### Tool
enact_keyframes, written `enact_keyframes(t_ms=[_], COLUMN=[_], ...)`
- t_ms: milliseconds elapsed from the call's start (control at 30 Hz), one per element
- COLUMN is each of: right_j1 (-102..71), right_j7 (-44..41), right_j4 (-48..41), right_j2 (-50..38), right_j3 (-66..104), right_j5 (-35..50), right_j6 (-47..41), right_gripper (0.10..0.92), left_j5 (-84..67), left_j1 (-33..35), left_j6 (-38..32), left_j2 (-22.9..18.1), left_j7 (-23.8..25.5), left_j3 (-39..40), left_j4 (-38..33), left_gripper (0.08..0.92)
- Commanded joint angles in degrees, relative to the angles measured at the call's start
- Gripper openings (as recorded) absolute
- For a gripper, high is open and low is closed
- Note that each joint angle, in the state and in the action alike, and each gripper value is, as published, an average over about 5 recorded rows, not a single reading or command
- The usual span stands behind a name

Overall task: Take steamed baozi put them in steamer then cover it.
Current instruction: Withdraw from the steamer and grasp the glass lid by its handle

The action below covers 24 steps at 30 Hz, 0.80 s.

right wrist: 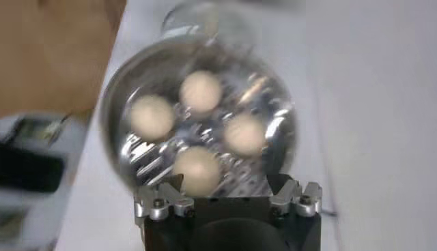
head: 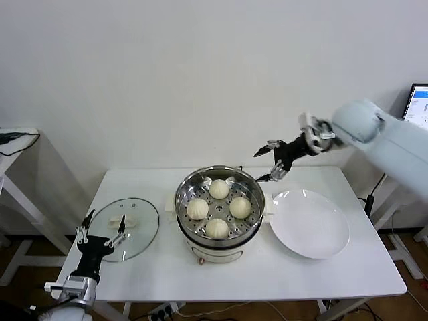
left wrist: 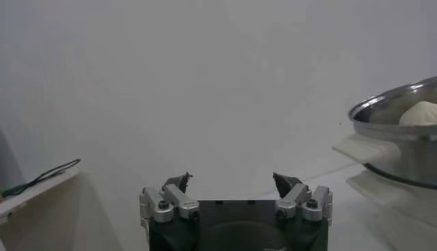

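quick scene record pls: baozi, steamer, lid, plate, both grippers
baozi: four baozi on the perforated tray inside the steamer
steamer: steamer at table centre, uncovered
lid: glass lid flat on the table, on the steamer's left side
plate: white plate on the steamer's right side, nothing on it
left gripper: left gripper open, by the lid's near edge, holding nothing
right gripper: right gripper open, raised behind the steamer, holding nothing

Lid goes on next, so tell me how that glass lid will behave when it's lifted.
The glass lid lies flat on the table, so its thin rim probably offers little purchase. The raised handle looks the safer hold. Being glass, it is likely smooth, fragile, and may tilt if gripped off-centre.
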Motion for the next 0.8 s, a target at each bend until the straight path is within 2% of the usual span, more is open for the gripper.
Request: enact_keyframes(t_ms=[33,133,333,600,800], right_j1=[-50.99,-64.71,-83.94,-97.05,-101.76], right_j7=[32.88,40.07,46.39,51.83,53.47], right_j4=[9.22,12.82,22.04,28.46,29.74], right_j2=[-7.85,-2.42,13.38,30.36,38.23], right_j3=[49.80,62.28,77.78,79.26,77.14], right_j5=[8.81,7.50,3.42,-5.30,-7.56], right_j6=[15.25,18.08,21.59,32.08,34.16], right_gripper=[0.823,0.823,0.823,0.823,0.823], left_j5=[1.28,1.28,1.23,1.28,3.61], left_j1=[-0.62,-1.07,-2.22,-2.49,-2.44], left_j6=[-1.07,-1.77,-3.78,-4.85,-6.04], left_j2=[0.05,0.02,-0.20,0.46,0.51], left_j7=[-1.33,-1.57,-2.36,-2.46,-3.03], left_j3=[0.82,1.03,1.27,1.19,1.29], left_j4=[-0.05,0.53,1.80,2.30,3.44], left_gripper=[0.823,0.823,0.823,0.823,0.823])
